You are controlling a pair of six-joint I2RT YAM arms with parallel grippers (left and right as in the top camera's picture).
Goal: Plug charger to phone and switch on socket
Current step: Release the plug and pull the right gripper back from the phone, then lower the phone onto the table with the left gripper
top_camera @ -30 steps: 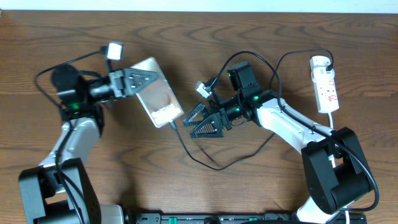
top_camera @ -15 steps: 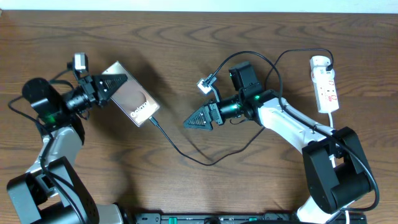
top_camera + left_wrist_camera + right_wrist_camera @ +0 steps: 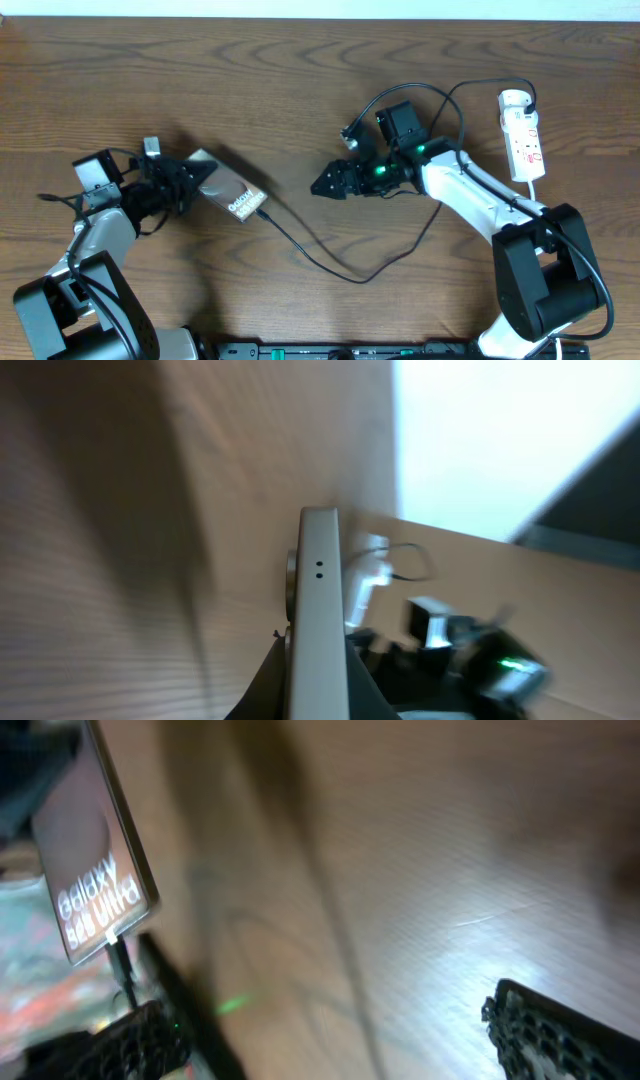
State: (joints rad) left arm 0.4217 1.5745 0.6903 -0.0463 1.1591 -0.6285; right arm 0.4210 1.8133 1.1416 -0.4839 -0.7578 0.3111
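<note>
While the left fingers [image 3: 188, 184] are clamped on 1 end of the phone [image 3: 232, 197], the slab is held in the air at a slant over the left part of the wooden surface [image 3: 300, 80]. In the left wrist view the phone [image 3: 318, 630] shows only its thin side, with 2 small holes in it, rising between the dark fingers. The black charger cable [image 3: 340, 272] meets the phone's free end. The right wrist view shows its small plug tip [image 3: 113, 942] against the edge just below the white "Galaxy" lettering. From there the cable loops across the surface and up to the far end of the white power strip [image 3: 524, 140] at the right side. The right fingers [image 3: 328, 185] stand wide apart, holding nothing. They are near the middle of the surface and apart from the phone.
</note>
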